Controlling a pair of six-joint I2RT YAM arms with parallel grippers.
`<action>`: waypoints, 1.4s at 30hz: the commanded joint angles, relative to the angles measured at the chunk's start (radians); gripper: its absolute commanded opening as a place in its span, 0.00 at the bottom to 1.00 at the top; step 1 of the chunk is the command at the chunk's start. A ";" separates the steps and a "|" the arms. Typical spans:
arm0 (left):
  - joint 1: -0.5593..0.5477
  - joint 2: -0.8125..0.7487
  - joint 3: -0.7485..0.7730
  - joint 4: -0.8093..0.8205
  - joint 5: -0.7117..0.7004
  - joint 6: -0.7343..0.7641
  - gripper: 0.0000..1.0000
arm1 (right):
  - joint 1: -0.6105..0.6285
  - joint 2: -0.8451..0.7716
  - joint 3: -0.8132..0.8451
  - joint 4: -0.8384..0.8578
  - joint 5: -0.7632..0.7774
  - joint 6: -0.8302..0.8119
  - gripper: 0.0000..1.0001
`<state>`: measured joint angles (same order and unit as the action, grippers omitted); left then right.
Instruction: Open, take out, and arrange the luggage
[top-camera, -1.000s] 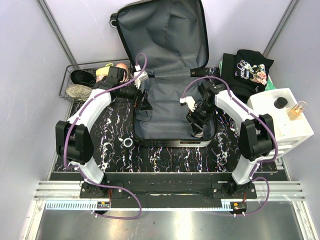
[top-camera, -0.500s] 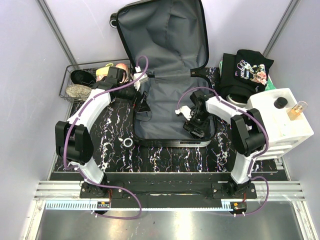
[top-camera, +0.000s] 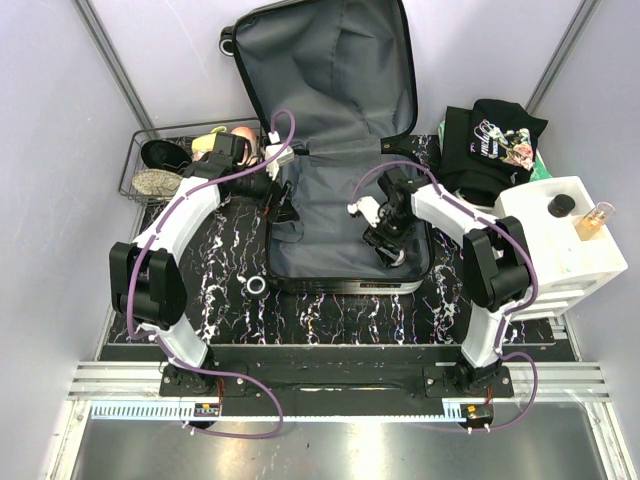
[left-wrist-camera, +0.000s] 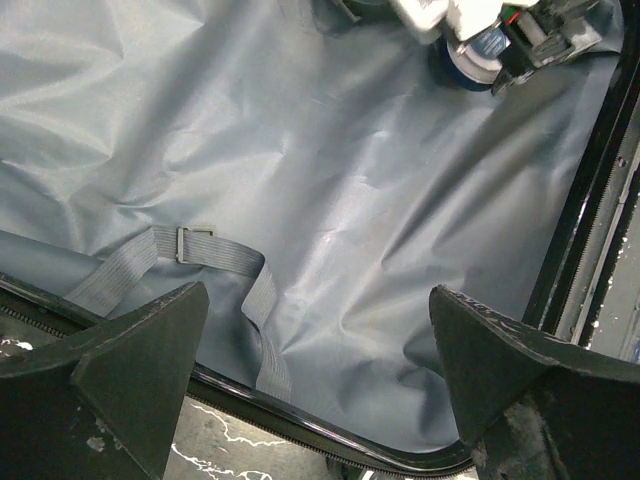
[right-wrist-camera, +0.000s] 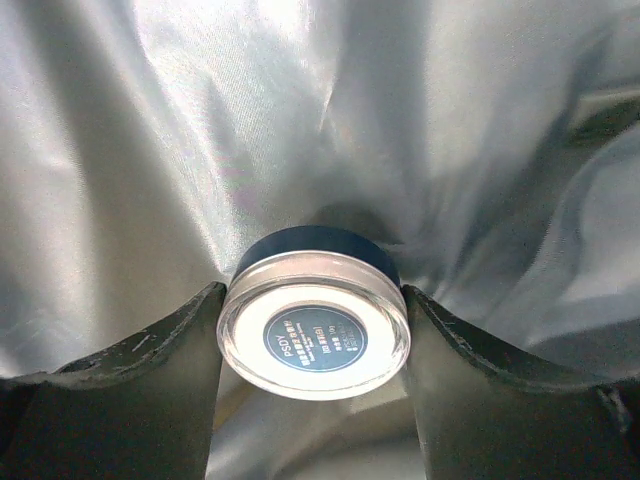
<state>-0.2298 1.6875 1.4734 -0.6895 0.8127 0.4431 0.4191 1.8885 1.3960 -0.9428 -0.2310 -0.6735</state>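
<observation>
One black wire basket sits at the upper left of the top view, holding shoes, on a black bench veined with white like marble. Just right of it, the left gripper hangs over the near left edge of the luggage, its dark fingers spread wide with nothing between them; below lies a grey webbing strap with a flat buckle. The luggage fills the upper middle of the top view, opened flat: its base lies on the bench and its lid leans up against the back wall, both lined in creased, slightly shiny grey fabric inside a black rim, a black wheel at the lid's upper left corner. Over the right part of the base, the right gripper has its fingers pressed against both sides of a small round jar, frosted white with a dark blue cap; its round blue label seems to read "PSDY", the smaller lines being too fine to make out. Farther right, a folded black garment bears a pale print I cannot read, beside a white plastic bin carrying an amber bottle.
</observation>
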 joint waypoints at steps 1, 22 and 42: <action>0.007 -0.032 0.047 0.047 0.043 0.042 0.97 | 0.004 -0.112 0.099 -0.025 -0.053 0.014 0.04; -0.207 -0.252 -0.134 0.176 0.213 0.758 0.99 | -0.082 0.049 0.664 -0.576 -0.775 -0.099 0.00; -0.465 -0.325 -0.248 0.123 0.079 0.997 0.64 | 0.132 -0.066 0.500 -0.651 -0.783 -0.152 0.00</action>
<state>-0.6819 1.3632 1.2091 -0.5514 0.8749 1.4078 0.5236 1.8755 1.8908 -1.3632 -0.9657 -0.8074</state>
